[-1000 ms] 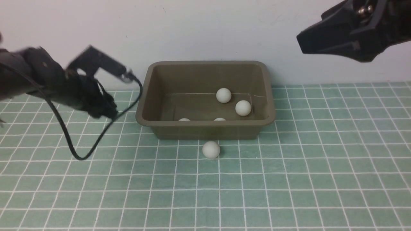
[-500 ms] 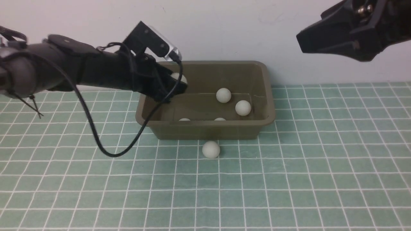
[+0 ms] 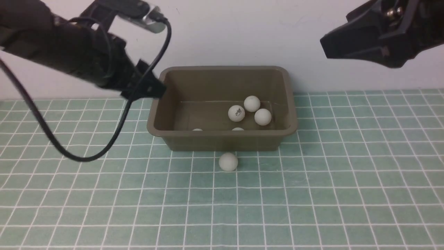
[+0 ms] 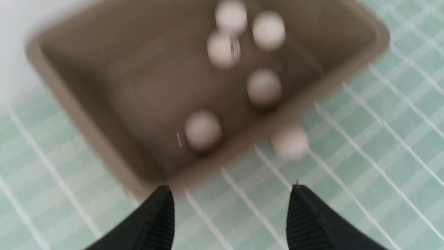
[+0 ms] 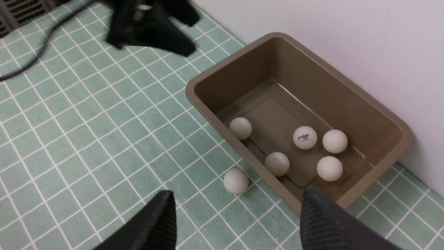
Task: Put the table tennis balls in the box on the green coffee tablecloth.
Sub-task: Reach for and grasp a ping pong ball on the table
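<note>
The olive-brown box (image 3: 222, 143) stands on the green coffee tablecloth (image 3: 312, 194) against the back wall. Several table tennis balls lie in it. One ball shows a dark logo (image 3: 237, 113) and two plain balls (image 3: 263, 117) are close beside it. Two more peek over the front wall. Another ball (image 3: 228, 161) rests on the cloth just in front of the box, touching or nearly touching it. My left gripper (image 3: 154, 89) hangs open and empty above the box's left end (image 4: 230, 189). High at the right, my right gripper (image 3: 326, 45) is open and empty too (image 5: 236, 198).
A black cable (image 3: 79, 158) loops down from the left arm toward the cloth, left of the box. The pale wall (image 3: 222, 31) rises right behind the box. The left wrist view is blurred by motion.
The left gripper swung in over the box carrying a ball, let it go, then pulled back up and left. The logo ball now lies in the box; a back ball shifted right.
</note>
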`<state>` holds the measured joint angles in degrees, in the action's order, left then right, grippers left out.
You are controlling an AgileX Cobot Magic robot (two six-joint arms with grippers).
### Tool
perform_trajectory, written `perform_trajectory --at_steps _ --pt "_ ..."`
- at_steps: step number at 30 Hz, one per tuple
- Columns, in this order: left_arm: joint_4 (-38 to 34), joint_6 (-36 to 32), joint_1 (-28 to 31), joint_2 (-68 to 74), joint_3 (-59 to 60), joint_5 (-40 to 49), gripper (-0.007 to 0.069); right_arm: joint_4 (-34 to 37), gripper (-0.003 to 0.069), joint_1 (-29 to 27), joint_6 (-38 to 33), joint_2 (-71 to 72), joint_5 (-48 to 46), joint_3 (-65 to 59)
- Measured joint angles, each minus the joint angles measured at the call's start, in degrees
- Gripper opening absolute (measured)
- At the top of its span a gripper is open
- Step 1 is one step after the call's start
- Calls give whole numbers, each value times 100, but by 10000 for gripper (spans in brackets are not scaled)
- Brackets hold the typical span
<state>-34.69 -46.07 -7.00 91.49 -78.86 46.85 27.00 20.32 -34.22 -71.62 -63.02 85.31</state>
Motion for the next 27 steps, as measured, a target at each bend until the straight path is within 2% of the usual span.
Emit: perform_trajectory --at_steps 4,8,12,15,17,19,20,21,23,27 --pt "1111 1856 0 -334 0 1384 384 0 440 0 -15 0 23 0" --pt "1304 2618 -92 -358 92 2115 384 -12 440 0 -74 0 27 0" --pt "1236 3122 -749 -363 644 2056 372 -12 440 0 -184 0 74 0" --pt "1204 3358 -1151 -363 1064 1642 362 6 440 0 -211 0 102 0" --pt "1144 3481 -1690 -363 1655 675 355 13 440 0 -231 0 108 0" --pt "1114 3500 -1860 -363 1836 280 353 13 440 0 -231 0 108 0" --pt "1084 3526 -2103 -363 2074 -436 352 13 440 0 -231 0 108 0" --pt "1084 3526 -2103 -363 2108 -436 352 13 440 0 -231 0 108 0" --pt "1036 3526 -2372 -291 2482 -1700 352 13 440 0 -231 0 108 0" --pt "996 3526 -2477 -15 2615 -2880 352 62 440 0 -231 0 108 0"
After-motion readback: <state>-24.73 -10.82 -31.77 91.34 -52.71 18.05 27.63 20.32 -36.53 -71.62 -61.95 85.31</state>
